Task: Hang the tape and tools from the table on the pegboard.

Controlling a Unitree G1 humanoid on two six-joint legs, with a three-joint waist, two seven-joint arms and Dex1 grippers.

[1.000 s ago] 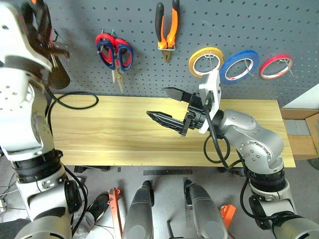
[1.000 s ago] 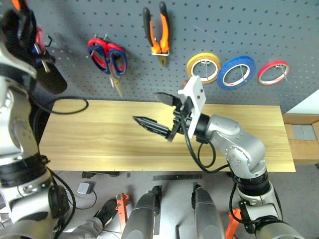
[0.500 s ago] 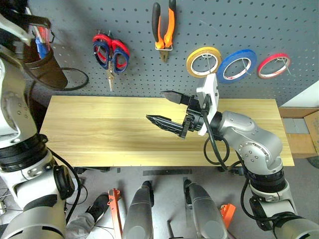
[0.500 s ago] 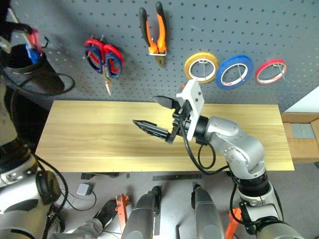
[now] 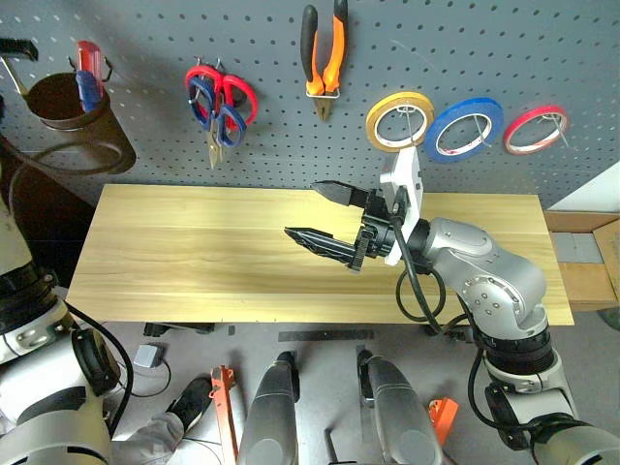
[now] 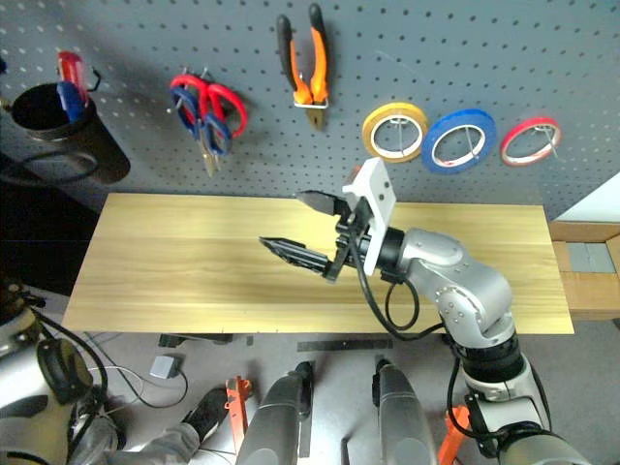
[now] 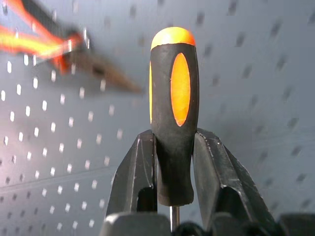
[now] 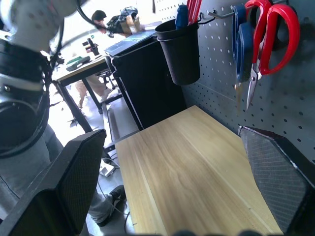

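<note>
Since a second ago the left arm has swung out toward the left edge of the head views, uncovering the black cup on the pegboard; the right arm has kept its place over the table.

In the left wrist view the screwdriver stands lengthwise along the left gripper, its rounded handle end pointing away from the wrist toward the pegboard, its thin metal shaft running back between the fingers. These are clamped narrowly on the lower part of the handle, one on each side. That handle is black with orange oval insets and an orange cap.

Over the middle of the table the right gripper hangs with its jaws spread wide, holding nothing and pointing toward the robot's left.

On the pegboard hang the pliers, handles up and nose down, and the blue scissors, points down, overlapping the red scissors. Right of the pliers hang the yellow roll, blue tape and red roll in a row.
</note>
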